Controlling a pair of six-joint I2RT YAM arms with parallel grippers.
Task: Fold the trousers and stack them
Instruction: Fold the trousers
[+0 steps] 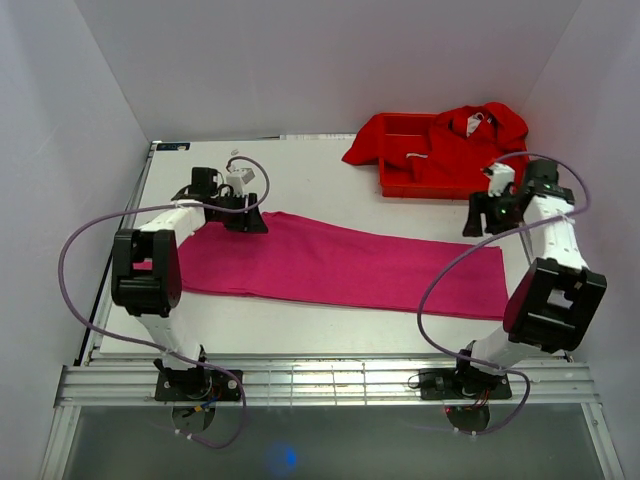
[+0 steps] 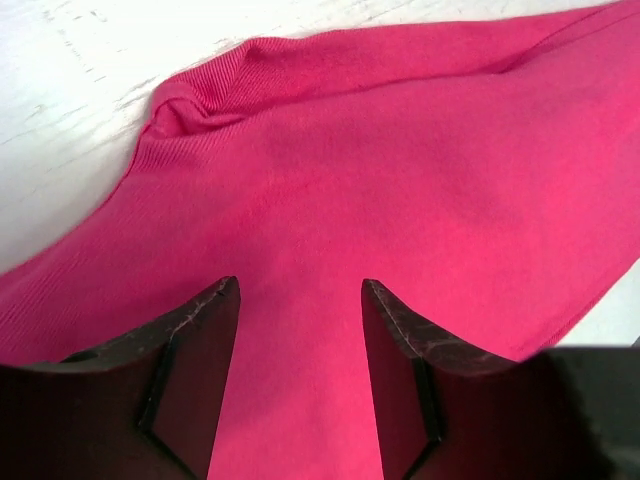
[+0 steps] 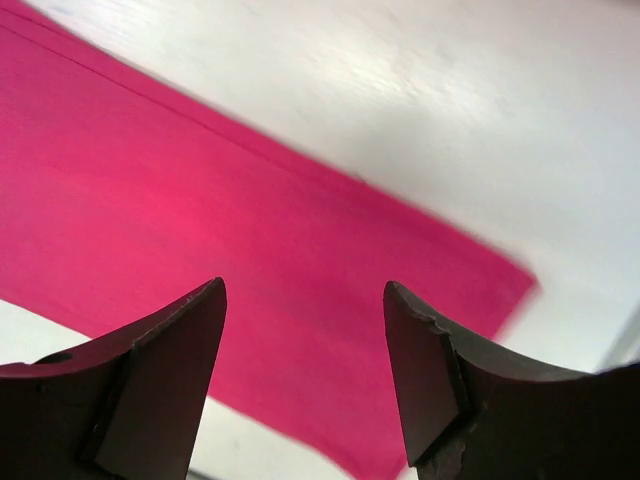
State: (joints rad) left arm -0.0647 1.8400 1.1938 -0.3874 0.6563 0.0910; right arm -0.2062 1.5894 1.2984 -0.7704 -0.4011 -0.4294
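Observation:
The magenta-pink trousers (image 1: 340, 265) lie flat in one long strip across the table, from the left arm to the right arm. My left gripper (image 1: 245, 222) hovers over their far-left end, open, nothing between its fingers. In the left wrist view the cloth (image 2: 400, 170) fills the frame, with a bunched corner at the upper left, and the left gripper (image 2: 300, 288) gapes over it. My right gripper (image 1: 487, 222) stands open above the right end. In the right wrist view the right gripper (image 3: 305, 288) is apart over the trousers' (image 3: 200, 210) end corner.
A red plastic tray (image 1: 400, 183) stands at the back right, draped with brighter red garments (image 1: 470, 135). White walls close in on three sides. A metal rail (image 1: 320, 385) runs along the near edge by the arm bases.

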